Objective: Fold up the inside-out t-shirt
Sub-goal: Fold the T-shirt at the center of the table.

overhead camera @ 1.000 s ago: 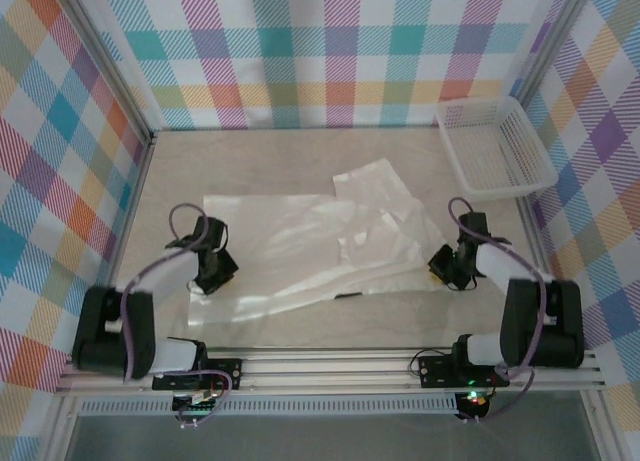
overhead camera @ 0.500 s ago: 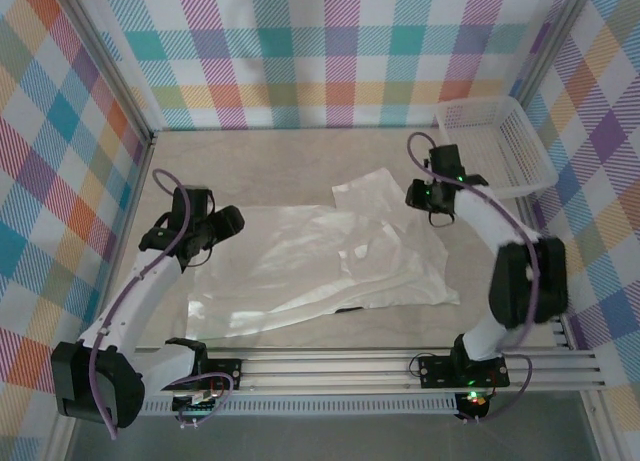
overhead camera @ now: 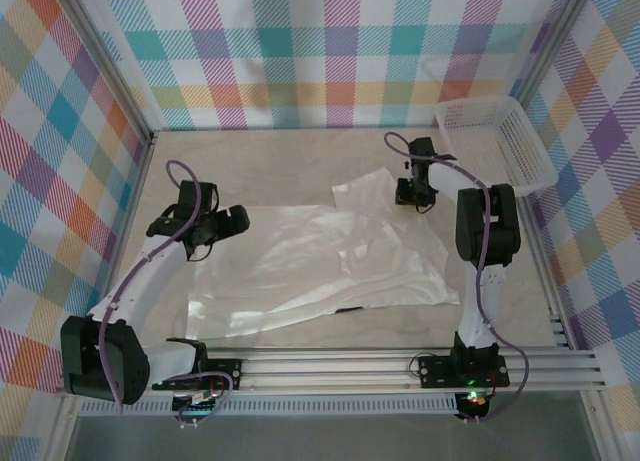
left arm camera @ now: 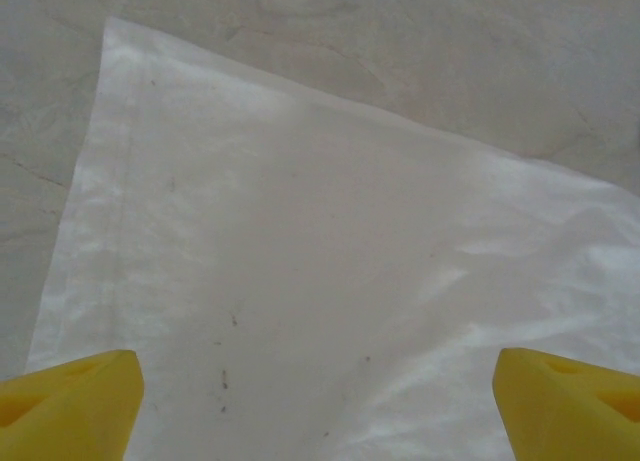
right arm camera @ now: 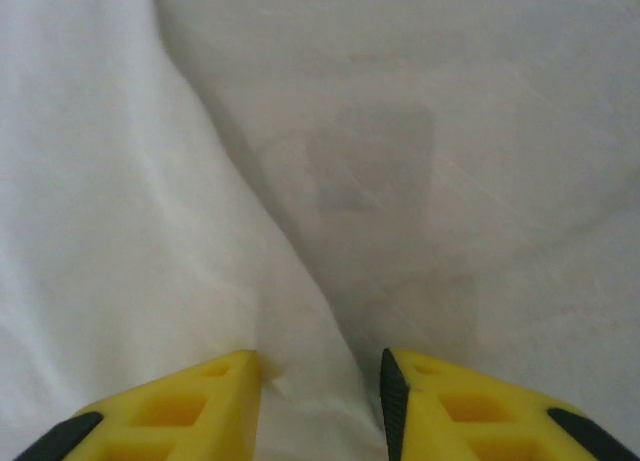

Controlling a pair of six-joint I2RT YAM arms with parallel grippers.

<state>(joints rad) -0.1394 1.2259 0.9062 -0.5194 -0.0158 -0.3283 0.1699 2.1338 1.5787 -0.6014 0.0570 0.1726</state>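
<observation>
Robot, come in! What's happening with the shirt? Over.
Left gripper wide open above t-shirt corner. Right gripper part open at its far edge. Shirt spread, unfolded. Basket aside.

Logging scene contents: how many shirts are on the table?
1: the shirt lies spread across the middle of the table; a second could hide beneath it, though nothing suggests one.

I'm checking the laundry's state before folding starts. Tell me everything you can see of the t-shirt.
The t-shirt is plain white and thin, lying spread but wrinkled on the table. One flap reaches far-right, and a small dark tag sits at its near edge. The open left pincer is above its far-left corner; the right pincer straddles a fold.
</observation>
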